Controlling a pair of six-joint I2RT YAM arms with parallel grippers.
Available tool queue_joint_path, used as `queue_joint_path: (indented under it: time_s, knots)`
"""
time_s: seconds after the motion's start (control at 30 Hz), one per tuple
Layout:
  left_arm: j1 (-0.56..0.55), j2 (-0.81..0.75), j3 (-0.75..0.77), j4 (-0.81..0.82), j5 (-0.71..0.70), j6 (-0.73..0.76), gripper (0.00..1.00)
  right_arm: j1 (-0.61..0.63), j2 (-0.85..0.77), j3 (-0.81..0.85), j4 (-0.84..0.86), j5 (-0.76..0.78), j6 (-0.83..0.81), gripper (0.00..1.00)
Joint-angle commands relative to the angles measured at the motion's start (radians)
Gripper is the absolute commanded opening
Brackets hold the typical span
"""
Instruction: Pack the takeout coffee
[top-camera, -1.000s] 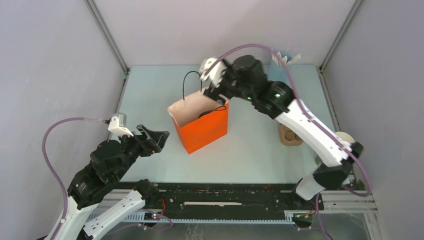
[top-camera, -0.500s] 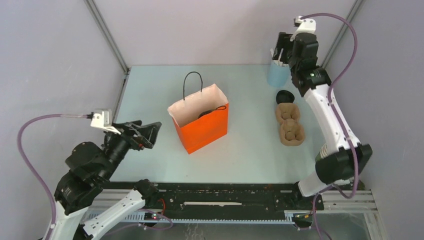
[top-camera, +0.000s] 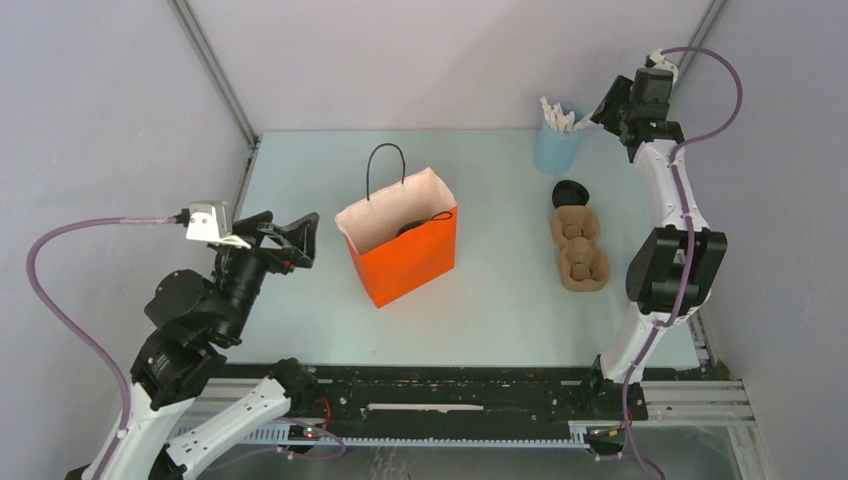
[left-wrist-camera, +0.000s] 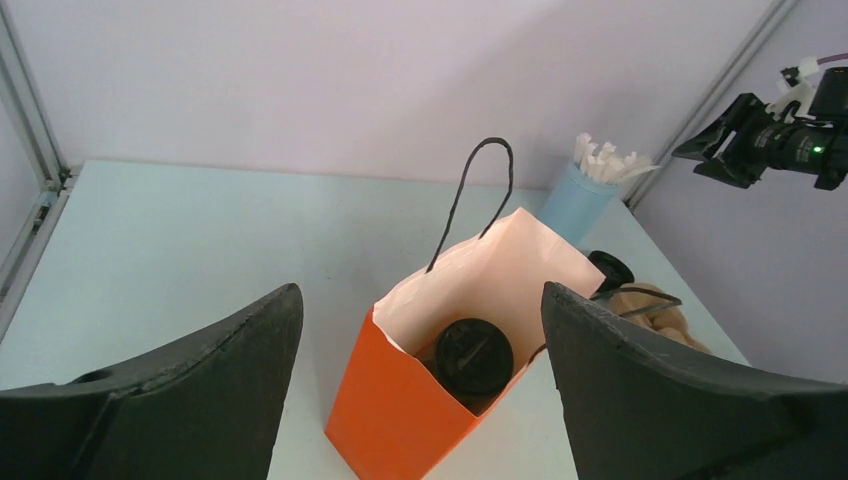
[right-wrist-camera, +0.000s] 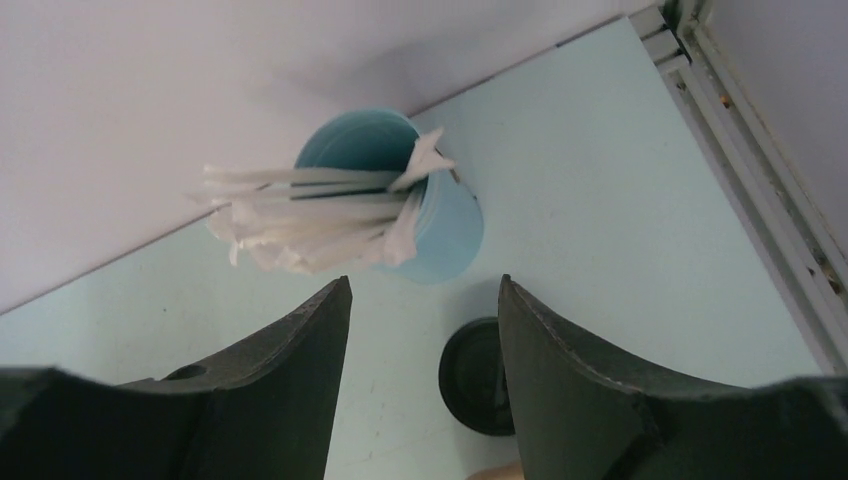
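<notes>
The takeout coffee stands inside the orange bag (top-camera: 410, 262); only its round black lid (top-camera: 413, 229) shows, and its green body is hidden. The left wrist view looks down into the bag (left-wrist-camera: 400, 425) at the lid (left-wrist-camera: 474, 355). My left gripper (top-camera: 298, 241) is open and empty, left of the bag and apart from it; the left wrist view (left-wrist-camera: 420, 292) shows its jaws wide apart. My right gripper (top-camera: 611, 107) is open and empty, raised at the back right corner above a pale blue cup. The right wrist view (right-wrist-camera: 425, 292) shows its jaws apart.
The pale blue cup of white sticks (top-camera: 555, 148) stands at the back right and also shows in the right wrist view (right-wrist-camera: 445, 225). A loose black lid (top-camera: 570, 192) lies near it. A brown pulp carrier lies by the right edge. The enclosure walls stand close to the table.
My right arm has swung from over the bag to the back right corner, empty. My left arm has risen a little. The black lid stays inside the bag.
</notes>
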Motion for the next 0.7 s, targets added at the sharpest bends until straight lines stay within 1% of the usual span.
queue_joint_path:
  time_s: [0.0, 0.13, 0.3, 0.4, 0.53, 0.67]
  knots:
    - [-0.001, 0.021, -0.042, 0.082, -0.038, 0.039, 0.93, -0.008, 0.051, 0.096, 0.034, -0.08, 0.052, 0.62]
    - [-0.001, 0.016, -0.056, 0.082, -0.033, 0.022, 0.93, -0.012, 0.097, 0.126, 0.043, -0.096, 0.067, 0.55]
    - [-0.002, 0.012, -0.055, 0.067, -0.028, 0.009, 0.93, -0.012, 0.134, 0.139, 0.053, -0.09, 0.075, 0.54]
    - [-0.001, 0.009, -0.054, 0.057, -0.028, 0.004, 0.93, -0.012, 0.154, 0.157, 0.055, -0.079, 0.077, 0.5]
    - [-0.001, 0.003, -0.058, 0.05, -0.025, -0.007, 0.93, -0.01, 0.194, 0.194, 0.039, -0.085, 0.075, 0.41]
    - [-0.001, -0.002, -0.056, 0.04, -0.027, -0.013, 0.93, -0.01, 0.22, 0.216, 0.033, -0.075, 0.075, 0.36]
